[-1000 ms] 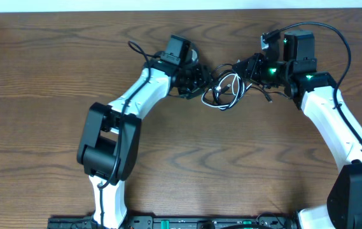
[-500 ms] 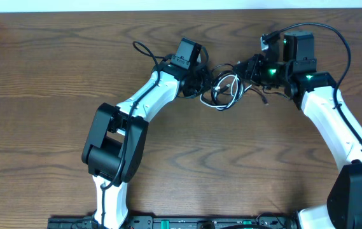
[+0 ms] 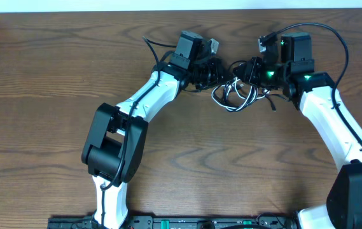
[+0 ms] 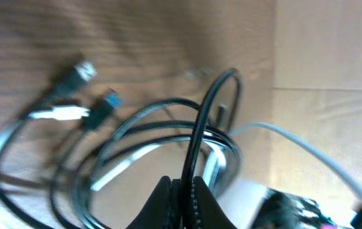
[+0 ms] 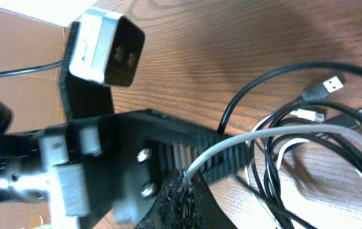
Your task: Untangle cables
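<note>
The cables (image 3: 234,97), one black and one white, hang looped together above the back of the table between my two grippers. My left gripper (image 3: 217,69) is at the tangle's left end. In the left wrist view it (image 4: 185,192) is shut on a strand of the black cable (image 4: 201,124), which rises straight out of the jaws. My right gripper (image 3: 242,71) is at the tangle's right end. In the right wrist view it (image 5: 186,186) is shut on the white cable (image 5: 276,133). Black loops (image 5: 273,75) and silvery plug ends (image 5: 331,84) hang above the wood.
The wooden table (image 3: 53,95) ends at a pale wall edge (image 3: 104,5) just behind both grippers. The left arm's wrist camera block (image 5: 102,49) sits close in front of the right gripper. A blue-tipped plug (image 4: 106,102) hangs among the loops.
My left gripper moved right and toward the back edge, then shut on the black cable. The tangle shifted slightly right with it. The right gripper kept its grip and place.
</note>
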